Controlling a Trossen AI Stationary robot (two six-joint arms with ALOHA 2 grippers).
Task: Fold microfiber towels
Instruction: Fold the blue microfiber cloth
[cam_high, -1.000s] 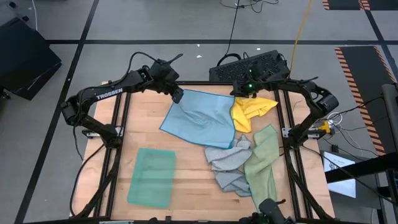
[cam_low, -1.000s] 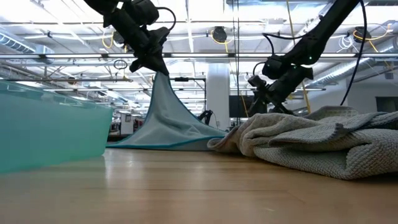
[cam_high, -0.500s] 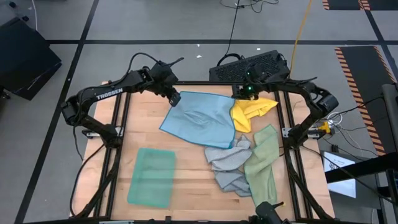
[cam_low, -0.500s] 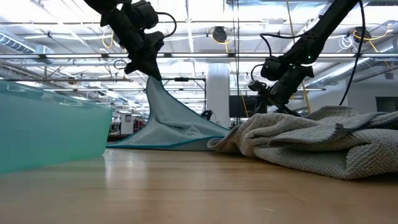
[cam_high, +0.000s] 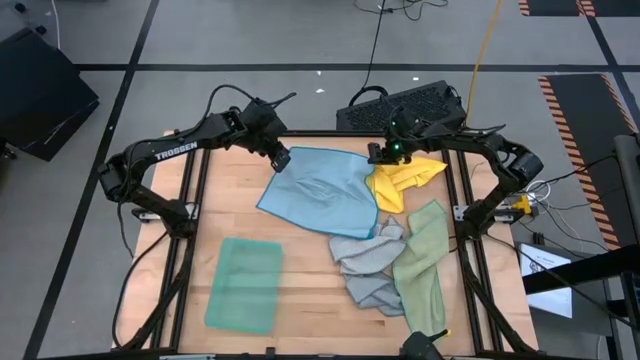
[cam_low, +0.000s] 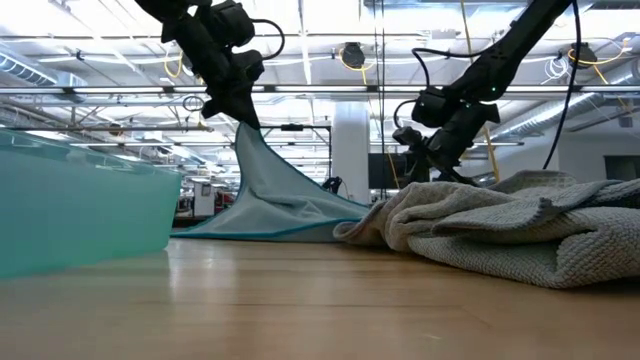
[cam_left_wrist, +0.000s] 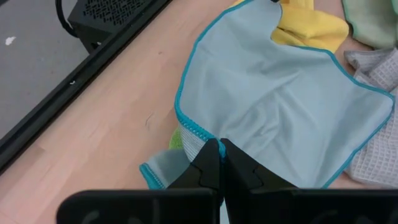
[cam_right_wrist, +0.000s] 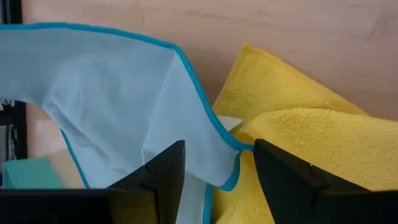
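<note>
At the near left of the table (cam_high: 300, 300) lies the teal green plastic tub, a tidy rectangle, which I take to be parked clear of the work.

Farther back, my left gripper (cam_high: 281, 158) is clamped tight on the far left corner of the light blue towel (cam_high: 322, 188), lifting it so the cloth rises in a peak in the low view while the rest lies on the wood. I hold it up, I judge, so the sheet hangs free to be stretched flat. A sliver of bright green cloth (cam_left_wrist: 176, 138) peeks from beneath that corner.

My right gripper (cam_high: 384, 155) hovers over the opposite far corner, fingers (cam_right_wrist: 163, 174) spread either side of the blue hem and holding nothing, set to close on it.

Just right of it lies the yellow towel (cam_high: 402, 180), crumpled against the blue one, then the grey towel (cam_high: 366, 262) and pale sage towel (cam_high: 424, 258), heaped together and waiting.
</note>
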